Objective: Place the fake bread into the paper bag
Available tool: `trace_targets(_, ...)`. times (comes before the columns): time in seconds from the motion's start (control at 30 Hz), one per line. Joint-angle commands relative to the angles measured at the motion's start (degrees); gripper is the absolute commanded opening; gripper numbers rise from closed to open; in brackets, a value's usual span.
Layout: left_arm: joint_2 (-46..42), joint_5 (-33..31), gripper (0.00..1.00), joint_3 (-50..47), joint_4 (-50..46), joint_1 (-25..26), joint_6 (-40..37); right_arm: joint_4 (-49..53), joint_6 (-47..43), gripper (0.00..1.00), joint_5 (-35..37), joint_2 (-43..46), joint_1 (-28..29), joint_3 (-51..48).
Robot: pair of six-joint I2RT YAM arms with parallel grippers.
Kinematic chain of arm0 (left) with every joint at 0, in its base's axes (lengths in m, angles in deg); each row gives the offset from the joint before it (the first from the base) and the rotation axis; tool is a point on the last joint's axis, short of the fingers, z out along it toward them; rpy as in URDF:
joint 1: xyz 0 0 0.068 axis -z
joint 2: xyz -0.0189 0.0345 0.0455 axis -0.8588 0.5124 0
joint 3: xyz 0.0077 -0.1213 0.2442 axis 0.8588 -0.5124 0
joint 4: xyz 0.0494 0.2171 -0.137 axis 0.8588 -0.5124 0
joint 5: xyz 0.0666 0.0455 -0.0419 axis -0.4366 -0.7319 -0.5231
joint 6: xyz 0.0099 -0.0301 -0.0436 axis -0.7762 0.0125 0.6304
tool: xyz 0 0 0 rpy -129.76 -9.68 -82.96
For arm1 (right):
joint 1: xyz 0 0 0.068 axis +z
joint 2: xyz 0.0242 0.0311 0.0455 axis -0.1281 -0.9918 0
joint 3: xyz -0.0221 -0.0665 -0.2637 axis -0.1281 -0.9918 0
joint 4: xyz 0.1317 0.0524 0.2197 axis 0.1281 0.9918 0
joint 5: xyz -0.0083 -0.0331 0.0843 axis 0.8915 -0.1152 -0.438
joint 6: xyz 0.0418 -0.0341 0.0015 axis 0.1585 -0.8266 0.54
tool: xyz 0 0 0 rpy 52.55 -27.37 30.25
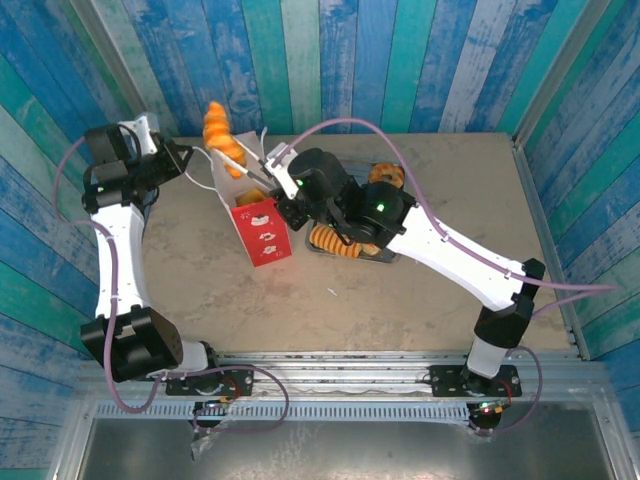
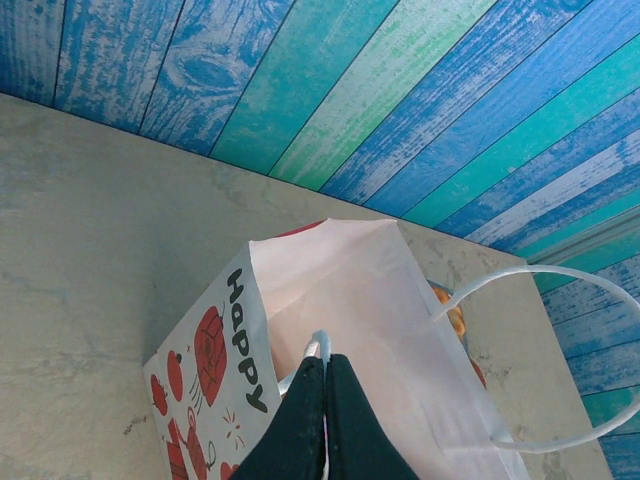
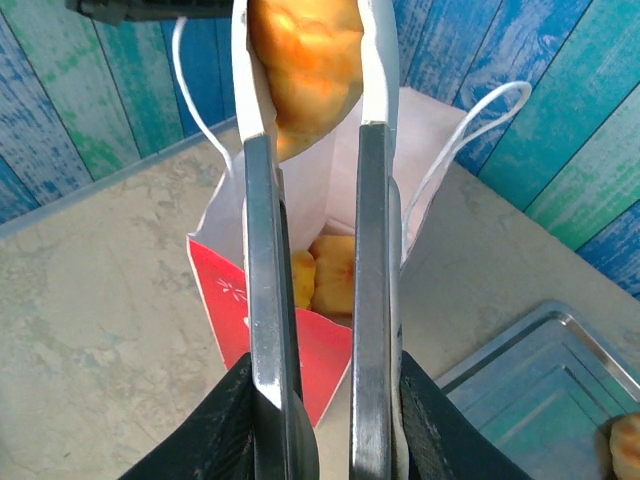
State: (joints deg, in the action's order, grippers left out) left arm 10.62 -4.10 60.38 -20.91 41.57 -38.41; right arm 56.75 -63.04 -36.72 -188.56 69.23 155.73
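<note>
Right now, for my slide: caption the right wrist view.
Right pincer holds a pastry at the mouth of the bag.

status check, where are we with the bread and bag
Left end effector shut on bag top. Right end effector shut on bread, by bag mouth. Inside: more bread; nothing seen blocking.

Plank walls [image 1: 330, 60] around a pale table [image 1: 400, 310]
Upright boards streaked blue, teal and green close three sides of the mottled beige top. A metal rail [image 1: 340, 372] runs along its near edge, a dull grey sheet [image 1: 340, 450] below it. Light is bright and even, shadows soft.
</note>
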Motion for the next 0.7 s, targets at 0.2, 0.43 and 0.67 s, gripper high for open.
trace_targets(0.2, -2.91, -1.26, 0.00, -0.41, -0.06, 0.03, -1.26, 6.55, -1.01, 0.13, 4.89, -5.29, 0.28, 6.65)
trace_targets(0.43, -3.25, -1.08, 0.00, -0.55, 0.07, 0.07, -1.26, 9.61, 0.23, 0.13, 5.78, -6.71, -0.39, 7.06)
trace_targets(0.67, -3.26, -0.75, 0.00, -1.14, 0.52, 0.10, -0.83, 11.09, 0.67, 0.16, 6.49, -6.77, -0.77, 6.37)
